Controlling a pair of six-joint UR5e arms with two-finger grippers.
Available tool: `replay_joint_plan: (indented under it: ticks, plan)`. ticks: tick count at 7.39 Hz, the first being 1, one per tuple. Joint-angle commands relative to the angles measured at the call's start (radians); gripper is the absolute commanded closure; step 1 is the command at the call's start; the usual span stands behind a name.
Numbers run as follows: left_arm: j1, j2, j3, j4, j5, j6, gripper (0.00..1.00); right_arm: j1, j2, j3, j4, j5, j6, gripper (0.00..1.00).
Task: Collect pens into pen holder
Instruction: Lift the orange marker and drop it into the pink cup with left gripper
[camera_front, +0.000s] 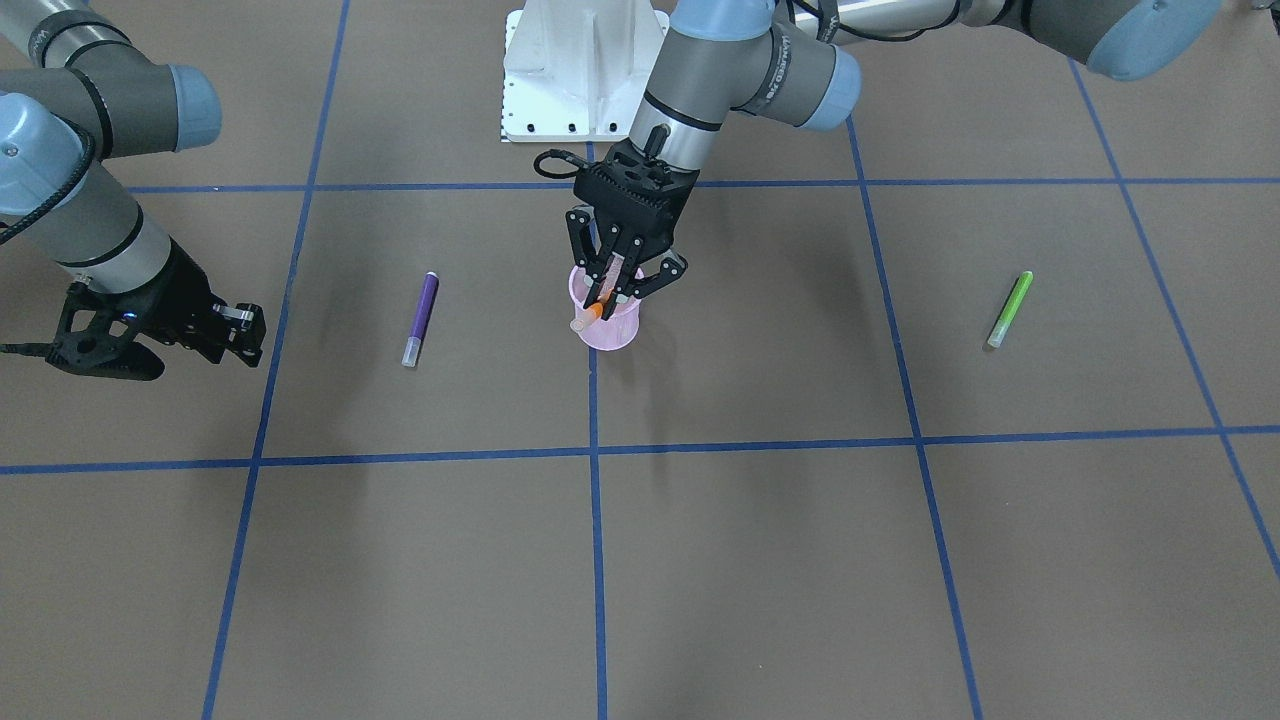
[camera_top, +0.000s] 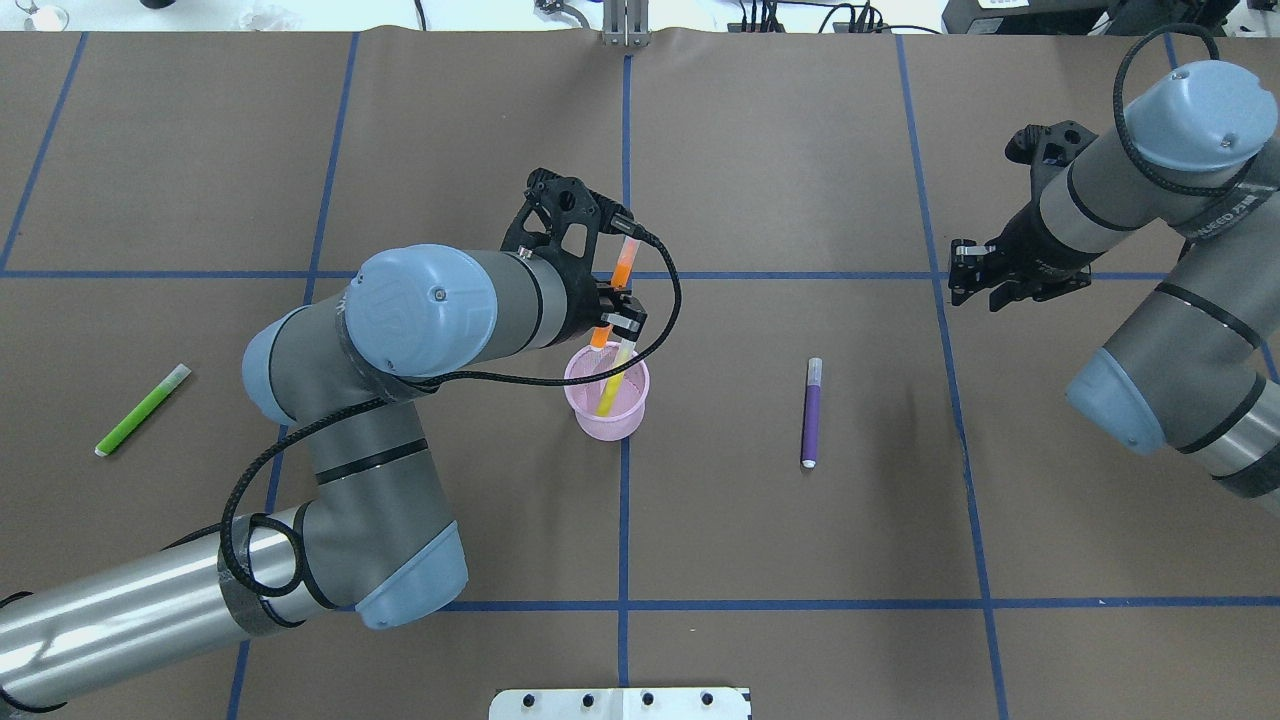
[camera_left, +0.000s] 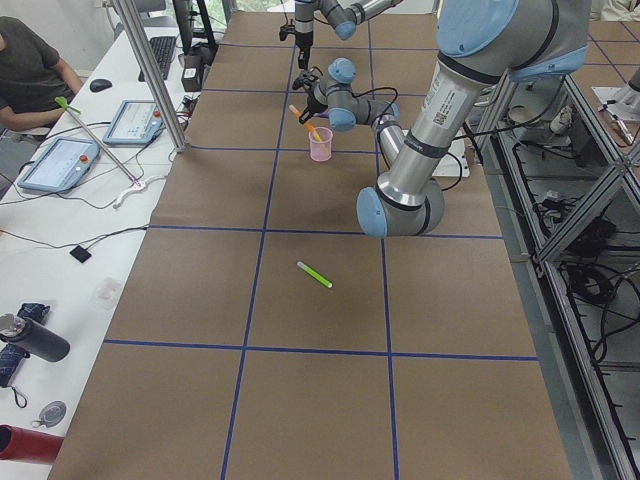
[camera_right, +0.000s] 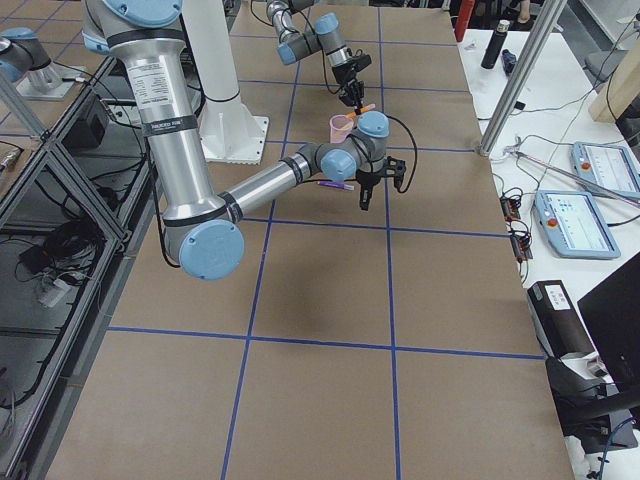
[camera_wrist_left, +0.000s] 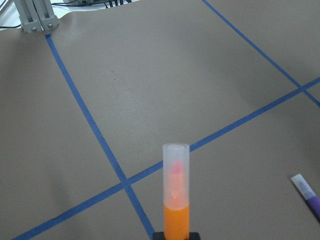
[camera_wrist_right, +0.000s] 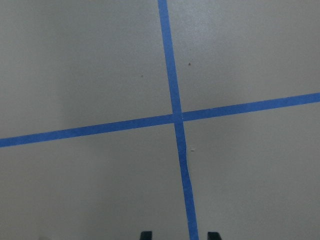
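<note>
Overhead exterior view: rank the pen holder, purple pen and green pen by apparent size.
1. pen holder: widest, covers the most area.
2. green pen and purple pen: thin sticks of near-equal length. Green looks marginally longer, but it is too close to rank.

The table (camera_top: 800, 150) is covered with a matt brown, paper-like sheet crossed by smooth blue tape (camera_top: 624, 520). The orange pen (camera_wrist_left: 176, 197) is smooth plastic with a frosted, translucent cap. The pen holder (camera_top: 612, 425) looks pale pink and see-through. The left gripper (camera_front: 618, 292) is matt black plastic. The left arm (camera_top: 110, 615) has a satin metal tube with glossy blue caps.
</note>
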Motion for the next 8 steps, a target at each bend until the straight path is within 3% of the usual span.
replay_joint_plan:
  ticks: [1, 3, 4, 5, 6, 8]
  plan:
    - [0.035, 0.026, -0.007, -0.002, 0.001, -0.006, 1.0, -0.001, 0.001, 0.006, 0.0, 0.005, 0.01, 0.51]
    - [0.04, 0.032, -0.011, 0.0, 0.001, -0.008, 1.0, -0.013, 0.002, 0.006, 0.0, 0.005, 0.014, 0.48]
    - [0.044, 0.046, -0.014, 0.002, 0.001, -0.011, 0.84, -0.046, 0.012, 0.01, 0.0, 0.003, 0.017, 0.43]
    - [0.043, 0.049, -0.014, 0.003, -0.001, -0.012, 0.28, -0.077, 0.017, 0.018, 0.001, 0.003, 0.039, 0.37]
    - [0.041, 0.055, -0.03, 0.008, -0.001, -0.064, 0.01, -0.118, 0.049, 0.022, 0.003, 0.002, 0.101, 0.3]
    - [0.029, 0.225, -0.197, 0.012, -0.008, -0.124, 0.01, -0.197, 0.081, 0.01, 0.034, -0.011, 0.201, 0.22]
